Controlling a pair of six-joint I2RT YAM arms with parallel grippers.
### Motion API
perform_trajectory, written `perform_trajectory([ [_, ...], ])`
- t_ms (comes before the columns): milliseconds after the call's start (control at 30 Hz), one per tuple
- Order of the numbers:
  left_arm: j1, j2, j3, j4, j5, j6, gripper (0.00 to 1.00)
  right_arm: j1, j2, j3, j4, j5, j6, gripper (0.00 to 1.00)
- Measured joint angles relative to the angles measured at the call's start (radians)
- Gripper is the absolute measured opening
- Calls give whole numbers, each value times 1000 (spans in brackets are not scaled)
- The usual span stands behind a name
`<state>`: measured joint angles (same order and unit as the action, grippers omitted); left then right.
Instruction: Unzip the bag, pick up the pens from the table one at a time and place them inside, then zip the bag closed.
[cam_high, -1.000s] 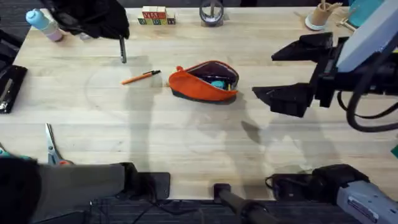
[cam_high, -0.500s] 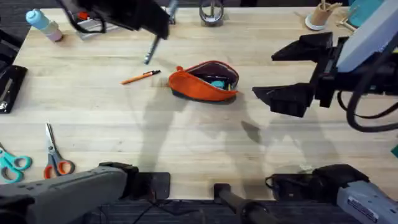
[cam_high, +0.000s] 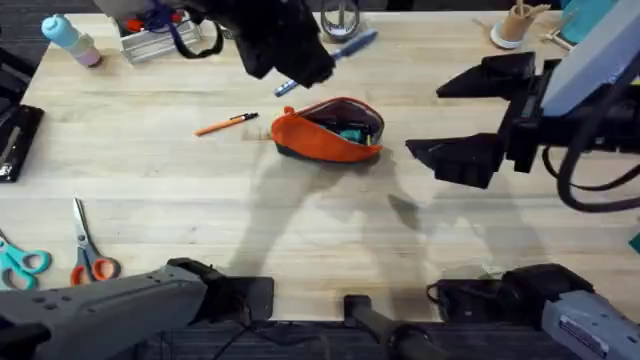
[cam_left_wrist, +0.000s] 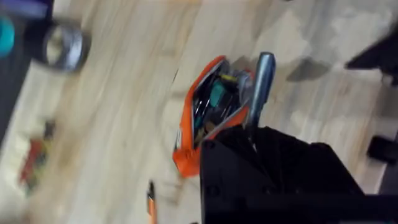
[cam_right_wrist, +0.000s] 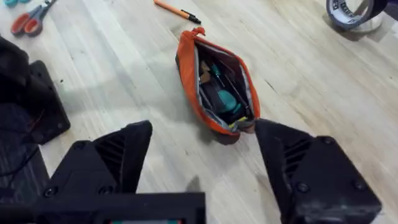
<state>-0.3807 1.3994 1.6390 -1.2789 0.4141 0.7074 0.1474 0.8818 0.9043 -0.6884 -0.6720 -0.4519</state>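
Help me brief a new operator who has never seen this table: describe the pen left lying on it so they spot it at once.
Start at the light wooden table and find the open orange bag near its middle. Just to the bag's left, apart from it, the orange pen lies flat on the wood. It is a thin short stick with a dark tip, unlike the orange-handled scissors at the near left edge.

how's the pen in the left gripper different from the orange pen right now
The bluish pen is held in the left gripper, up off the table above the open bag; the orange pen lies flat on the table, apart from the bag, with nothing touching it. The held one looks bluish, the other orange with a dark tip. Both are thin sticks shorter than the bag, and neither is inside it yet.
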Motion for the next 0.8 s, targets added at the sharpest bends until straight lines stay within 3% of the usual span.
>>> perform_trajectory([
  [167,-20,0,0,2,70,188,42,0,0,0,0,0,0,998],
  [300,-20,2,0,4,94,272,42,0,0,0,0,0,0,998],
  [467,-20,48,5,8,112,314,42,0,0,0,0,0,0,998],
  [800,-20,214,5,29,109,333,42,0,0,0,0,0,0,997],
])
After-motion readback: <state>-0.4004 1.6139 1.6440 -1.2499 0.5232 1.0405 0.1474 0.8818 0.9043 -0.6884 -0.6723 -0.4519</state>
